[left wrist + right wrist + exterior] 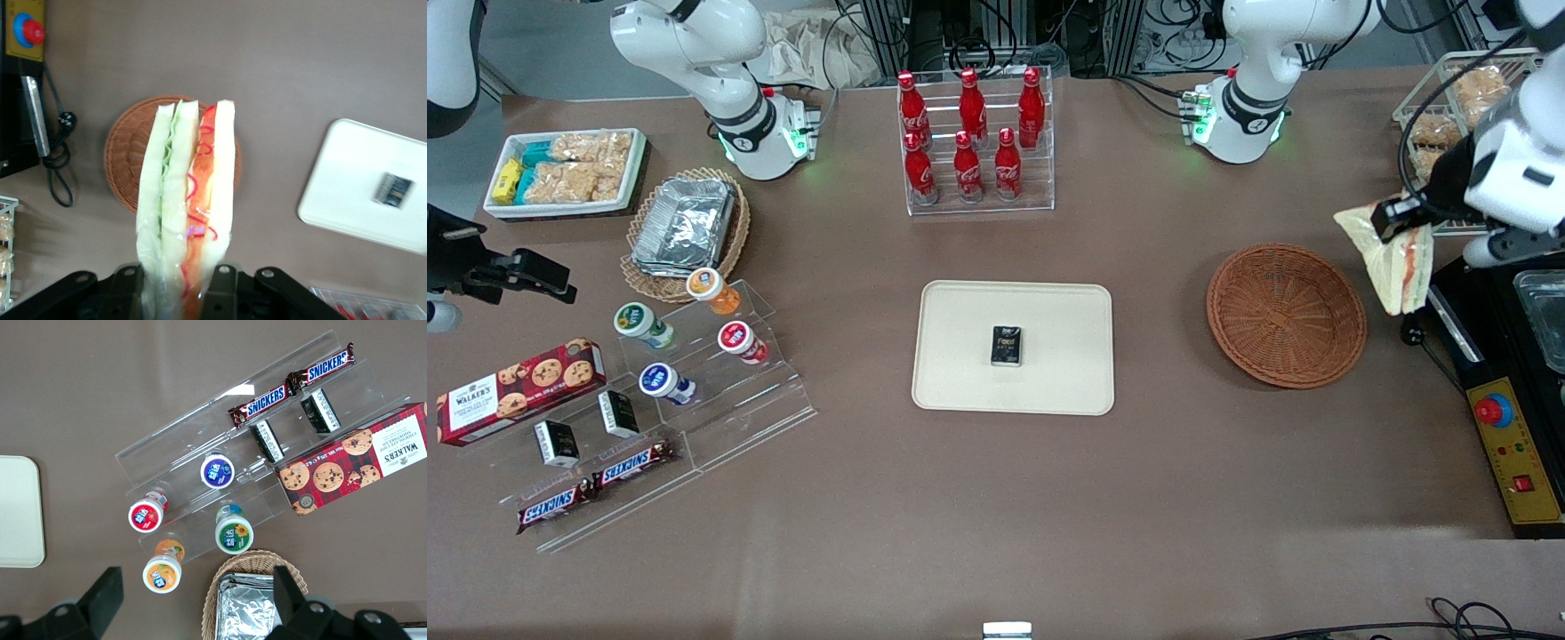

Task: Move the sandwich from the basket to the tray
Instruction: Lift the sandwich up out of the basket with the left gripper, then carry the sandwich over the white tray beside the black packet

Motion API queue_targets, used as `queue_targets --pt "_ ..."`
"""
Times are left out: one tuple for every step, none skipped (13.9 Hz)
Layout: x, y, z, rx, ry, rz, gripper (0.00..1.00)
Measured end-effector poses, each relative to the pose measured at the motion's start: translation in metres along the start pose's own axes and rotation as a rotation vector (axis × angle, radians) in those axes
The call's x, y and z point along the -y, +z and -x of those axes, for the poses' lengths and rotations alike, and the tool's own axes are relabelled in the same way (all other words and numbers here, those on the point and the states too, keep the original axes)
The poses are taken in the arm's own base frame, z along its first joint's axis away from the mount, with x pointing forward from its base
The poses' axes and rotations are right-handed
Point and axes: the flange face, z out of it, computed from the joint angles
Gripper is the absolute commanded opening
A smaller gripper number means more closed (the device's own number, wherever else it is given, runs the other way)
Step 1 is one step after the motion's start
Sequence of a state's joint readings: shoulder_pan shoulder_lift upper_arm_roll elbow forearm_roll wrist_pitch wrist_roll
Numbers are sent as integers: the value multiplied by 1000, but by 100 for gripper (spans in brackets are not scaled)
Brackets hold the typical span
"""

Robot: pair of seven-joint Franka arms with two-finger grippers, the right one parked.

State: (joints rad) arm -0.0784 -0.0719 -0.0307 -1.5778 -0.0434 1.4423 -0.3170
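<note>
One sandwich [1392,258] hangs wrapped in clear film from the left arm's gripper [1403,216], whose two fingers [223,283] are clamped on its upper edge, holding it in the air toward the working arm's end of the table, beside the empty round basket [1286,315]. Near the basket lies the cream tray [960,373], a small dark packet [1007,346] on it

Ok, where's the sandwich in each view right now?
Front view: sandwich hangs from the hand, above the table beside the basket, toward the working arm's end.
Left wrist view: sandwich in the hand, above the basket.
Right wrist view: not in it.
Shared landmark: tray.
</note>
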Motion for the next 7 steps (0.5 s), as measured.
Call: queue_targets --pt "-14 -15 8 -9 31 7 0" --pt "-33 -25 17 -18 66 7 0" --pt "-56 -28 27 -23 99 4 0" --pt "-82 -26 38 -22 128 -1 0" --pt "-108 -22 51 -16 160 -8 0" --pt "-133 -16 63 -7 196 -17 0" --pt "-155 -7 73 6 228 -27 0"
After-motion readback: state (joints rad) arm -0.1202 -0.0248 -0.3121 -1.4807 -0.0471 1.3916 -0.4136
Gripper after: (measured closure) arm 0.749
